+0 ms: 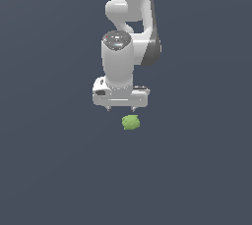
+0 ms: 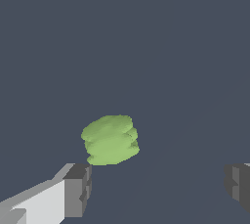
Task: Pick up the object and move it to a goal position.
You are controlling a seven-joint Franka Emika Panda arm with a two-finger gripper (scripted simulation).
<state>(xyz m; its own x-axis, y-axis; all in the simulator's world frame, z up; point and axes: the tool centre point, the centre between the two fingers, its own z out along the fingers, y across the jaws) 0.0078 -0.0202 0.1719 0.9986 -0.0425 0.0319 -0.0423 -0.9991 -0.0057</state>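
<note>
**Now: claw released above green blob**

Clearly spread wide, claw (image 1: 120, 108) pointing straight down from white arm (image 1: 129, 27), nothing between the fingers (image 2: 78, 189). Two short fingertips just visible under the white hand body in the exterior view; in the wrist view, one dark grey pad on each side of the picture with a broad gap between.

Green blob (image 1: 130, 122) small, light green, roundish and lumpy, narrower than the claw. Sits on the plain dark grey-blue floor (image 1: 49, 170), just under the claw in the exterior view and a little toward the exterior view's right of the claw's middle. Not touching either finger. In the wrist view, blob (image 2: 110, 139) close to one pad, well apart from the other, lying just ahead of the fingertips and not squarely between them.

Height of claw over floor hard to judge: no shadows, flat background. Cannot tell whether fingertips level with blob or above it. Blob surface ridged, layered-looking in the wrist view.
</note>
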